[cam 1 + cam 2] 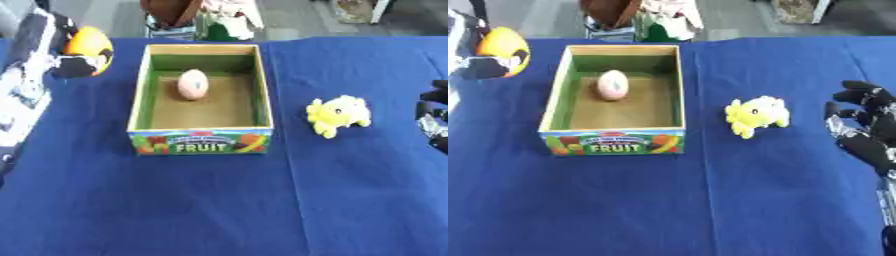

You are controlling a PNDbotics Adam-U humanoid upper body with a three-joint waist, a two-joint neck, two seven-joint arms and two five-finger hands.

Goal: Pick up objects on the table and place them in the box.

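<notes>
At the far left, the left hand (pixel 77 62) is curled round an orange ball-shaped object (pixel 87 47) with a dark patch, held above the blue tablecloth (pixel 219 200) just left of the box. The box (pixel 201 141) is an open wooden crate with a green inner wall, a brown floor and a colourful front panel reading "FRUIT". Inside it, toward the back left, lies a pale pink egg-shaped object (pixel 192 84). To the right of the box, apart from it, a fluffy yellow plush toy (pixel 757 115) sits on the cloth. At the right edge the right hand (pixel 868 125) hovers near the toy without touching it, fingers relaxed and spread, holding nothing.
</notes>
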